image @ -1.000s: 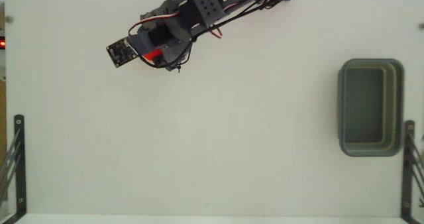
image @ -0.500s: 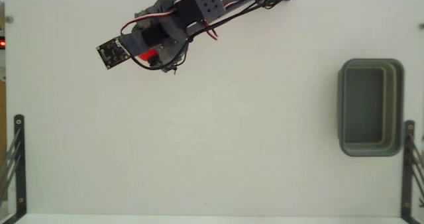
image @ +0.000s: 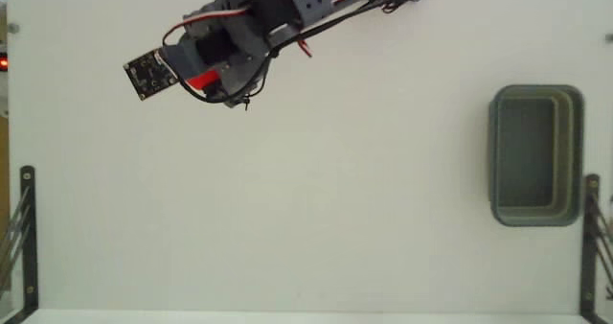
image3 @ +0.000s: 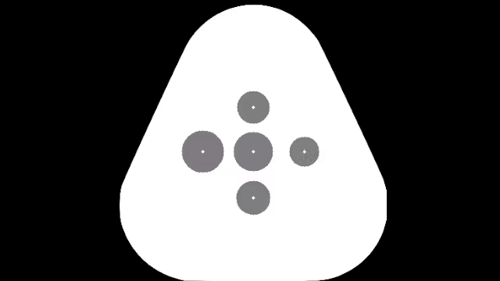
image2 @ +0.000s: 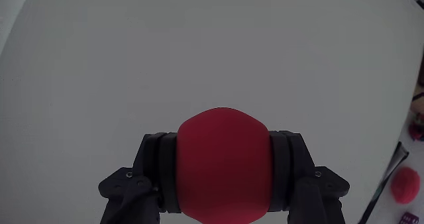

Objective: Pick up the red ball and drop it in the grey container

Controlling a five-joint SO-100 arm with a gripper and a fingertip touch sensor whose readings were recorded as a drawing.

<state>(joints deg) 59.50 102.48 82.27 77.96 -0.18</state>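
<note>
Red ball (image2: pixel 223 163) sits clamped between the two dark jaws of the hand (image2: pixel 223 177), which is closed snugly on its sides; the wrist view shows it slightly squeezed. In the fixed view the hand (image: pixel 203 78) hangs over the white worktop (image: pixel 306 219), far from the grey container (image: pixel 536 155), toward the upper left of it. To do the carry well, the grip should stay firm and the ball should be kept high enough to pass the container's thick rim before release over the hollow. Nothing lies on the worktop between them. Black frame pieces (image: pixel 23 238) stand at the edges, well off the path.
</note>
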